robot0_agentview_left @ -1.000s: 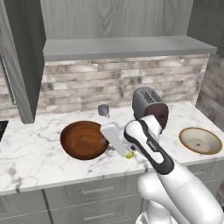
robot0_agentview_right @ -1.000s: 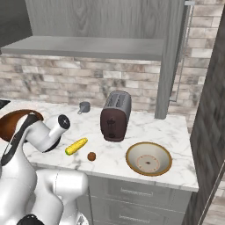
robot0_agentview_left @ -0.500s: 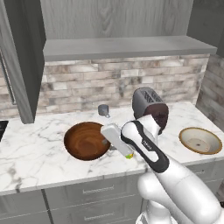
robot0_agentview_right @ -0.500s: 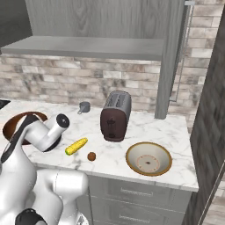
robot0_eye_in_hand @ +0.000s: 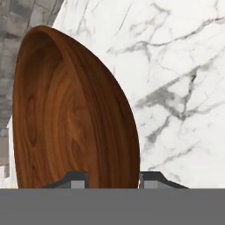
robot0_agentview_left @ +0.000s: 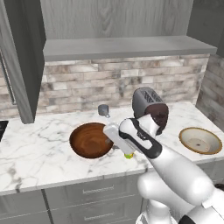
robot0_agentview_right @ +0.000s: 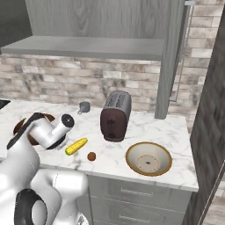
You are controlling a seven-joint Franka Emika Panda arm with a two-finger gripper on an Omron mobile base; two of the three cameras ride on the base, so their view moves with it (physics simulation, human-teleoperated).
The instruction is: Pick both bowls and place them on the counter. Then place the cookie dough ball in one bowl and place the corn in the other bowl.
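Hand (robot0_eye_in_hand: pixel 110 178) clamped on the rim of the dark wooden bowl (robot0_agentview_left: pixel 90 140), fingers (robot0_eye_in_hand: pixel 75 179) either side of its wall. Bowl held above the marble surface (robot0_agentview_left: pixel 35 151) (left of the toaster (robot0_agentview_right: pixel 115 116)). Corn (robot0_agentview_right: pixel 76 146) and cookie dough ball (robot0_agentview_right: pixel 91 156) lying between it and the tan bowl (robot0_agentview_right: pixel 148 158).
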